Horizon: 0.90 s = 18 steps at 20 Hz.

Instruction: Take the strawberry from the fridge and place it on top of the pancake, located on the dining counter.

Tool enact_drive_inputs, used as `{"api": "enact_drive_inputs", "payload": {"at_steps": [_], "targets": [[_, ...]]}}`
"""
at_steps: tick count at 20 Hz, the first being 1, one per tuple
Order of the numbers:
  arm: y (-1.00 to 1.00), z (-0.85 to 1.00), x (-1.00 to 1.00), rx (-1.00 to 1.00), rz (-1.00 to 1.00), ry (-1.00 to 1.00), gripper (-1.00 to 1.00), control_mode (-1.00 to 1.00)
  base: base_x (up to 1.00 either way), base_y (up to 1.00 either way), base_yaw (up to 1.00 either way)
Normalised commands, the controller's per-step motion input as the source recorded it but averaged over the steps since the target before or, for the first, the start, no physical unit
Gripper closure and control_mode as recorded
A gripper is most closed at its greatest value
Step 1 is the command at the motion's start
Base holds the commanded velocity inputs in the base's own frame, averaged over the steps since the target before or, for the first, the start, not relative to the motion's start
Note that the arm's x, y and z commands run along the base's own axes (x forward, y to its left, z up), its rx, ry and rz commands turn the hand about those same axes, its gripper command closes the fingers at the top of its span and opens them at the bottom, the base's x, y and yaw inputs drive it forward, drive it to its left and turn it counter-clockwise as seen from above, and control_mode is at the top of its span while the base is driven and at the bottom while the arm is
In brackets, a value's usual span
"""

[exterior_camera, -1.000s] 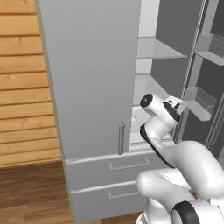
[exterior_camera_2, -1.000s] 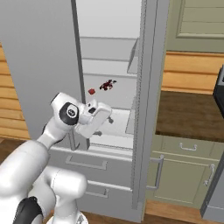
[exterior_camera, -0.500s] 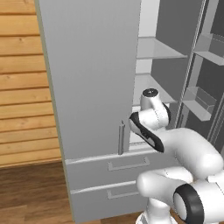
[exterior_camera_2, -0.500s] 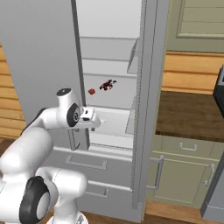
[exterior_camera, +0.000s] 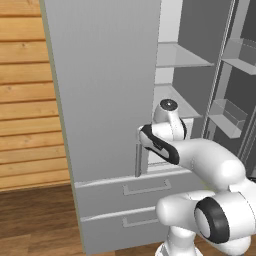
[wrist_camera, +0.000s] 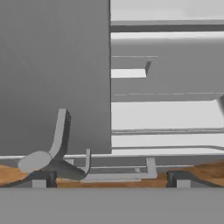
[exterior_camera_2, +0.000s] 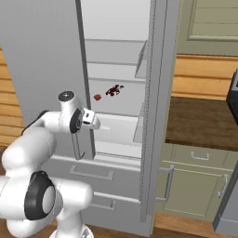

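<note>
The gripper point(wrist_camera: 111, 177) stands with its jaws spread wide apart and nothing between them, held at the gap beside the closed left door of the fridge point(exterior_camera_2: 42, 69). The right door is swung open, showing the white inside with clear shelves. On one shelf the strawberry point(exterior_camera_2: 97, 97) lies alone, near a small dark red cluster point(exterior_camera_2: 114, 90) further back.

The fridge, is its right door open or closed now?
Open. The fridge shows its white inside, and the strawberry lies on a shelf.
</note>
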Motion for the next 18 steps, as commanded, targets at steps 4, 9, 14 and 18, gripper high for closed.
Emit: {"api": "enact_drive_inputs", "payload": {"at_steps": [4,9,14,18], "targets": [[0.34,-0.02,0.71,0.05,0.00,-0.01,-1.00,-1.00,0.00,0.00,0.00],[0.49,-0.16,0.33,0.01,-0.01,-0.01,-1.00,-1.00,0.00,0.00,0.00],[0.29,-0.38,0.02,0.00,-0.11,0.08,-1.00,-1.00,0.00,0.00,0.00],[-0.08,-0.21,0.00,0.00,-0.06,0.00,-1.00,-1.00,0.00,0.00,0.00]]}}
